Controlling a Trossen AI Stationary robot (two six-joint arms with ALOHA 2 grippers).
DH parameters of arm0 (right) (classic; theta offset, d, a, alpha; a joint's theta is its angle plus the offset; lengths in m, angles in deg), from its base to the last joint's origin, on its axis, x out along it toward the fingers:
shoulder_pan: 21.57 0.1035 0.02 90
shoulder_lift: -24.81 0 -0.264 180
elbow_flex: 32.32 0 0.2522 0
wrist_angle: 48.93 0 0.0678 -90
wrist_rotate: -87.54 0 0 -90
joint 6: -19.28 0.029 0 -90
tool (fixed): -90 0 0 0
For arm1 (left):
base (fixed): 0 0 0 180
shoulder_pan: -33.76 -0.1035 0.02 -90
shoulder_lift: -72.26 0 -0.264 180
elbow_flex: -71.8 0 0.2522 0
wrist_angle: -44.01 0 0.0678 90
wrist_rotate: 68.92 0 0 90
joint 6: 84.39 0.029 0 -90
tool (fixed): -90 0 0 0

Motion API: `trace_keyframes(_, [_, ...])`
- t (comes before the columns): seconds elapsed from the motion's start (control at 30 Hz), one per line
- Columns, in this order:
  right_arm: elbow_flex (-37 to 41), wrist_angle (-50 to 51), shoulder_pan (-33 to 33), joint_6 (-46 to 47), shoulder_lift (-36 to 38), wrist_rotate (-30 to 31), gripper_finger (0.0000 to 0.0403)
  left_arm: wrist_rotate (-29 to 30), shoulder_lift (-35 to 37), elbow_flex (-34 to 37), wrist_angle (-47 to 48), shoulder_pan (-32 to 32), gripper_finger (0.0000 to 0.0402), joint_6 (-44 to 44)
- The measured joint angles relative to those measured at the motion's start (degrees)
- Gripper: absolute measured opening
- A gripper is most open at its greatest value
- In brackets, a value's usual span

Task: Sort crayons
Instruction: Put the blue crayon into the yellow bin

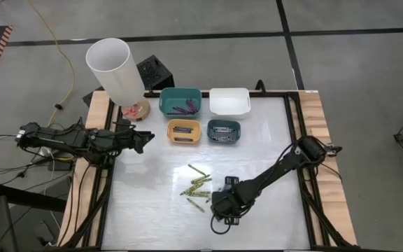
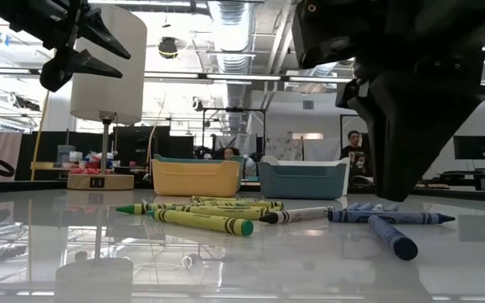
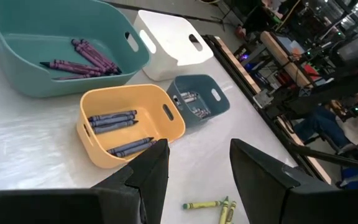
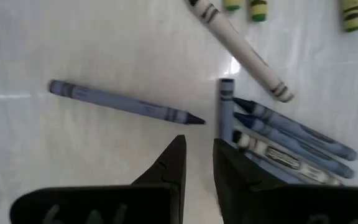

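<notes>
Loose crayons lie on the table's near middle: yellow-green ones (image 1: 198, 183), one white-wrapped one (image 4: 241, 53), a single blue one (image 4: 126, 106) and a small bunch of blue ones (image 4: 284, 140) with another white-wrapped one among them. My right gripper (image 4: 197, 155) points down just above the table between the single blue crayon and the bunch. Its fingers stand a narrow gap apart with nothing between them, and in the low view its tip (image 2: 390, 195) hangs just over the blue crayons (image 2: 390, 217). My left gripper (image 1: 144, 140) waits open, raised, at the table's left edge.
Four bins stand at the far middle: a teal one (image 1: 180, 101) with purple crayons, a white one (image 1: 229, 101), a yellow one (image 3: 129, 127) with blue crayons, and a small blue-grey one (image 3: 197, 102) with grey crayons. A white lamp (image 1: 114, 66) stands far left.
</notes>
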State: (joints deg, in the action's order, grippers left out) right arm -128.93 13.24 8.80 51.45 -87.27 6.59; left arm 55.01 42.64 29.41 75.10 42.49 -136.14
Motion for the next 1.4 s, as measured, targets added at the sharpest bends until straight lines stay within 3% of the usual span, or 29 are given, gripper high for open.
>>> trace_keyframes(0.3, [1.9,1.0,-1.1,-5.6,0.3,0.5,0.0074,2.5,0.0,0.0,-0.2,0.0,0.0160,0.0])
trace_keyframes(0.93, [12.1,-12.2,-2.0,-5.7,3.5,0.1,0.0073,4.4,0.0,0.0,-0.1,0.0,0.0160,-1.6])
trace_keyframes(1.23, [12.6,-12.9,-3.0,-2.9,3.4,-0.1,0.0011,4.4,0.0,0.0,0.0,0.0,0.0160,-1.7])
trace_keyframes(1.4, [12.7,-12.9,-3.4,1.4,3.7,-0.5,0.0007,3.9,0.0,0.0,-0.1,0.0,0.0160,-1.7])
